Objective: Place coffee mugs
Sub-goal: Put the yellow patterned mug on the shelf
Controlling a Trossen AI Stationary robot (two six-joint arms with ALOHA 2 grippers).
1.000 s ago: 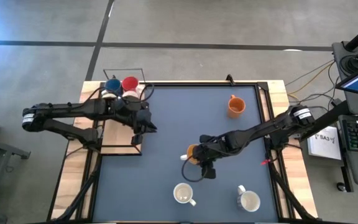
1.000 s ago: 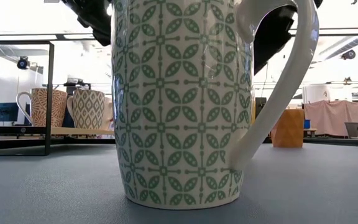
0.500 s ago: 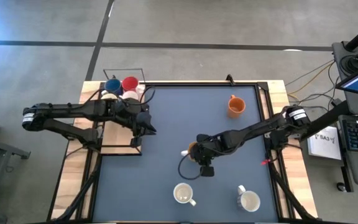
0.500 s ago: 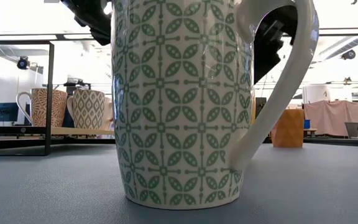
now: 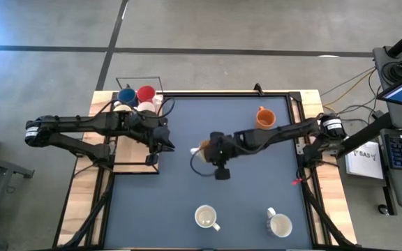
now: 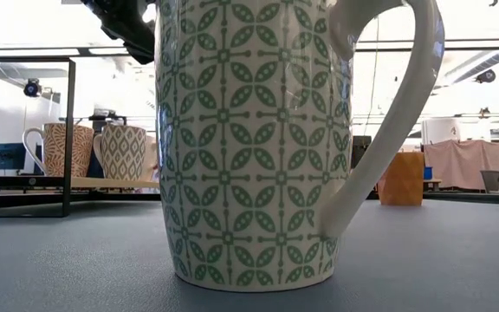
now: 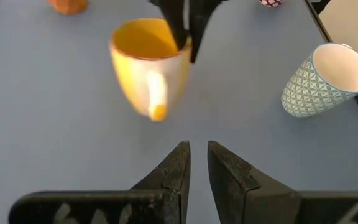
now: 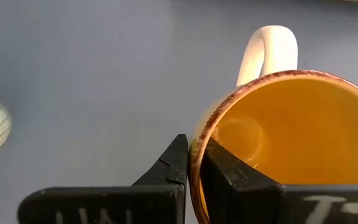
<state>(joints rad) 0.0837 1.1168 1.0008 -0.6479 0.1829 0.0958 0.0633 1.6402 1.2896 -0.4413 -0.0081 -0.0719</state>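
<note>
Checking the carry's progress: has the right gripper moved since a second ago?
Yes. The right gripper, shut on the yellow-lined mug, moved left and up in the high view, away from the white mugs.

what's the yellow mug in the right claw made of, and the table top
Yellow mug: looks like glazed ceramic, going by the glossy inside, the brownish rim line and the thick cream handle. The right claw pinches its rim. Table top: a matte blue-grey mat, perhaps rubber or fabric; no shine shows.

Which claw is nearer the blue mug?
Left. The left claw sits below and right of the blue mug, past the rack's edge; the right claw is farther off at mid-table, gripping a yellow mug.
</note>
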